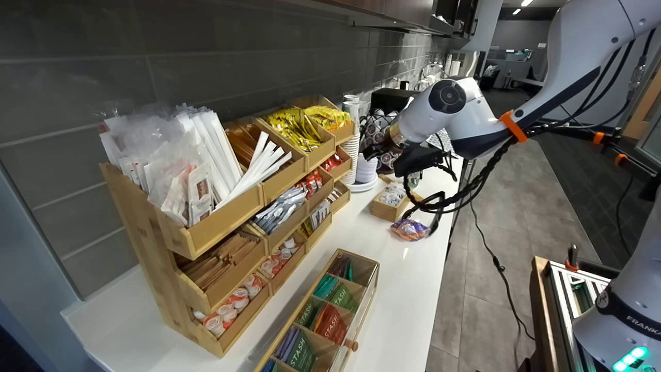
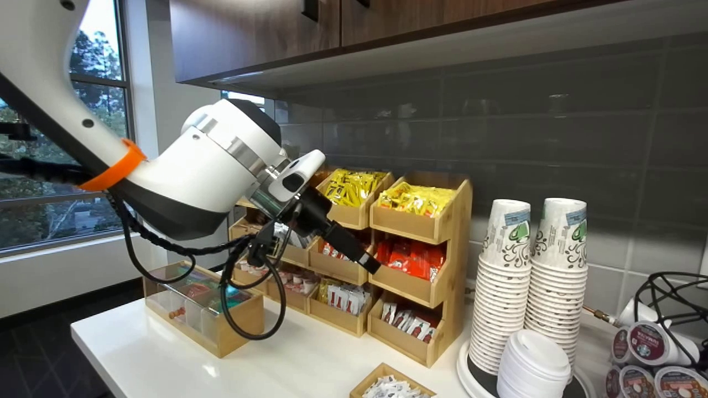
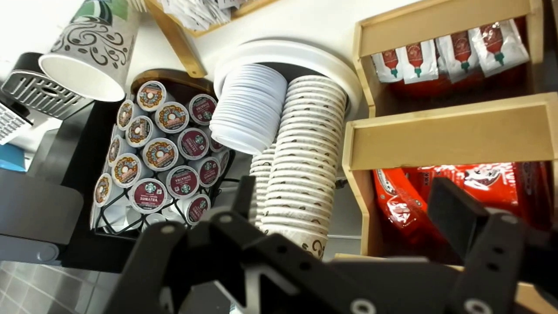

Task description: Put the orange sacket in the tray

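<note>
Orange-red sachets lie in a wooden bin in the wrist view (image 3: 403,205); they also show in both exterior views (image 1: 332,162) (image 2: 409,258). A purple-and-orange packet (image 1: 410,229) lies on the counter in an exterior view, out of the wrist view. A small wooden tray (image 1: 384,211) of white packets sits near it, partly seen in the wrist view (image 3: 248,12). My gripper (image 3: 351,203) is open and empty, fingers wide apart. One finger is in front of the orange-red sachets, the other in front of the cup stacks. In an exterior view my gripper (image 2: 369,262) points at that bin's left edge.
A tiered wooden rack (image 2: 456,265) stands against the wall. Tall cup stacks (image 2: 500,309) and white lids (image 2: 534,359) stand beside it. A wire holder of coffee pods (image 3: 161,155) is close by. A divided tea box (image 1: 361,310) is on the counter. Cabinets (image 2: 415,22) hang above.
</note>
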Motion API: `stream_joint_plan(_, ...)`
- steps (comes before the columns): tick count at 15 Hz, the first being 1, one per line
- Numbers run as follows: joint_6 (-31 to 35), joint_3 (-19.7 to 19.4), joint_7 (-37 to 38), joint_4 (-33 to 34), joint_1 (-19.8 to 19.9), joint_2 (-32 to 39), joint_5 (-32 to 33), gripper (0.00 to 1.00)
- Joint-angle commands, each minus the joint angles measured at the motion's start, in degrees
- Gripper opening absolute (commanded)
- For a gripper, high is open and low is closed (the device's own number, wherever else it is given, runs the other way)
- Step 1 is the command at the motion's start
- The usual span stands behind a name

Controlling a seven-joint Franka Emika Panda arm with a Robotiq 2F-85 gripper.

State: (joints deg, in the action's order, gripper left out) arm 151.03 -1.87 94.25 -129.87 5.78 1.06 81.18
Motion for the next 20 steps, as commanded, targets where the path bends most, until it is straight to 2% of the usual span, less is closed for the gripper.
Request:
stream_joint_plan(1,0.6,-0.1,-4.3,-3.3,0.1,-3.3,-4.0,1.00)
stream_joint_plan(9,0.9,-0.2,-8.2,-4.7,0.1,-5.1,-5.5,1.00)
stream_joint_plan(20,7.2,-1.3,-14.2,-5.9,0.2,-5.7,-7.1,1.00)
